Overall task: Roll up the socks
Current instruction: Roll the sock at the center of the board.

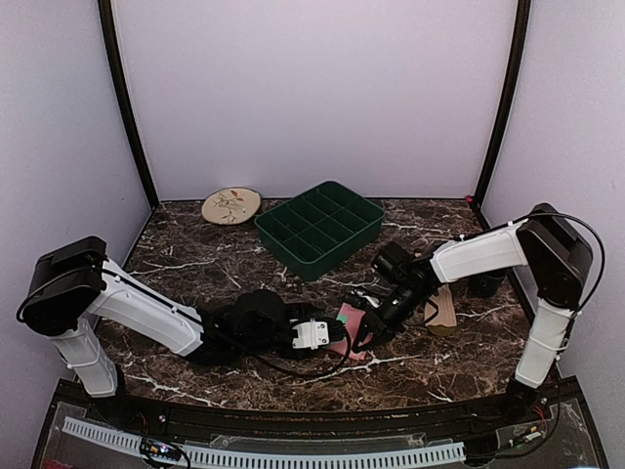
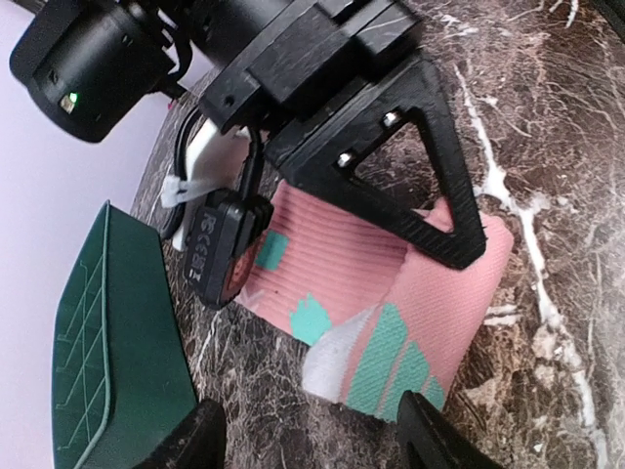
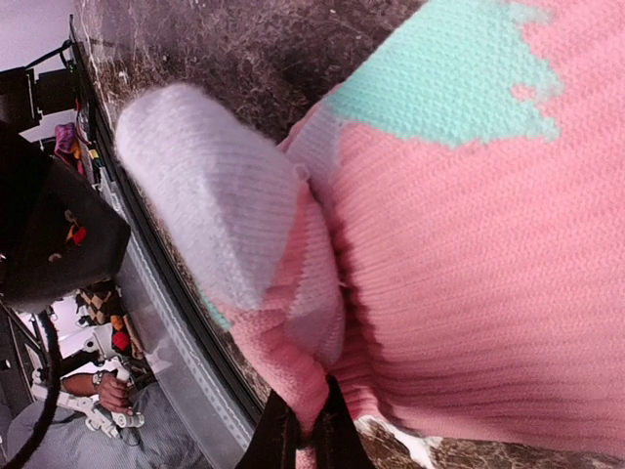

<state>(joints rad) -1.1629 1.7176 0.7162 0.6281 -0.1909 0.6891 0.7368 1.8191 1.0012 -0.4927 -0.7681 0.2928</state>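
Overhead, the pink sock (image 1: 349, 325) is only a small patch on the tabletop (image 1: 195, 254) near the front middle, mostly covered by the two arms meeting over it. The tan sock (image 1: 444, 309) lies just right of the right arm and is partly hidden behind it. The right wrist view supplies the grip: the right fingers (image 3: 273, 438) are pinched together on a fold of pink knit beside the sock's white end. The left wrist view shows the left fingers (image 2: 203, 438) spread wide at the mint-patterned end, not touching it, with the sock doubled over under the right arm's black finger. A green tray (image 1: 320, 227) and a plate (image 1: 231, 205) sit farther back. How far the sock is rolled cannot be told.
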